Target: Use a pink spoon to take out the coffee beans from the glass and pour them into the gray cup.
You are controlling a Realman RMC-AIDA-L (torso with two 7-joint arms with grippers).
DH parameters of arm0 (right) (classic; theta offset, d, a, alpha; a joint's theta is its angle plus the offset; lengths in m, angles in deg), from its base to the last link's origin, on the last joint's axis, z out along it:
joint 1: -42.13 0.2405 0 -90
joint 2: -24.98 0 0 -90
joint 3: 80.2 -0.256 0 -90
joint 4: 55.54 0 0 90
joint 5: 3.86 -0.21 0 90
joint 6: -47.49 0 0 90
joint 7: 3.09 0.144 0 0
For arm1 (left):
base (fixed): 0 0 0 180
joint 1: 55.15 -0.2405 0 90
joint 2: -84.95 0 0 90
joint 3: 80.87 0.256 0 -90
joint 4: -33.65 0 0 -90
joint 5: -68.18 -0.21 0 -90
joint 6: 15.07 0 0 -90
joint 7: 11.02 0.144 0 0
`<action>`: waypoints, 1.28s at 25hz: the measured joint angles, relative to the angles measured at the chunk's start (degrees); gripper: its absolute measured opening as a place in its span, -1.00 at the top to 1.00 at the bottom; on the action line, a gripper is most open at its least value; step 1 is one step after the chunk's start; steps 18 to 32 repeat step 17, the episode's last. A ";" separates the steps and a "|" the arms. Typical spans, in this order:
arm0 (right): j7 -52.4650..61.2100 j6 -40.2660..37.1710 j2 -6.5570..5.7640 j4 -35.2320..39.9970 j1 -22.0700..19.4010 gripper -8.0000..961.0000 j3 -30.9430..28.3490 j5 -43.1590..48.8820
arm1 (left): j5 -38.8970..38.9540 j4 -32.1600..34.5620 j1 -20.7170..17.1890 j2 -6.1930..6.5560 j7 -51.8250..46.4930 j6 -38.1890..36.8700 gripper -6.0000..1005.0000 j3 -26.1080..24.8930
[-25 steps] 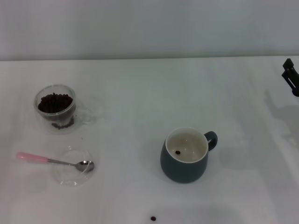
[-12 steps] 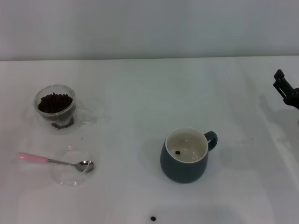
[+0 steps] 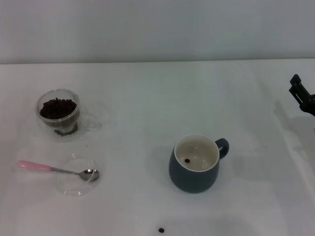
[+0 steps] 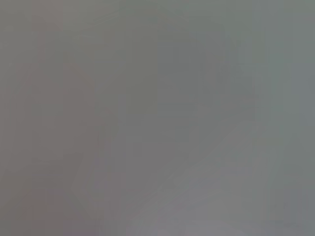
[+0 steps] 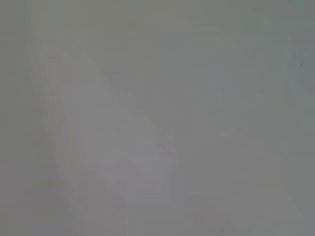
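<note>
On the near left, the pink spoon rests across a glass dish; light, stiff, best gripped by its handle. At far right, the right claw barely shows, perhaps idle; its state I cannot tell.

My right hand creeps in from the desk's far right edge, now sitting lower and further into the head view than a second ago.
</note>
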 joint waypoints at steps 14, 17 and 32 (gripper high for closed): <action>0.00 -1.00 0.00 -0.31 -0.18 -0.82 -0.07 0.37 | 11.43 -5.25 1.99 -0.17 3.12 -3.55 -0.77 0.09; 0.00 -1.05 0.00 -0.44 -0.19 -0.82 -0.07 0.41 | 11.47 -5.55 2.25 -0.21 4.69 -3.48 -0.77 0.15; 0.00 -1.05 0.00 -0.44 -0.19 -0.82 -0.07 0.41 | 11.47 -5.55 2.25 -0.21 4.69 -3.48 -0.77 0.15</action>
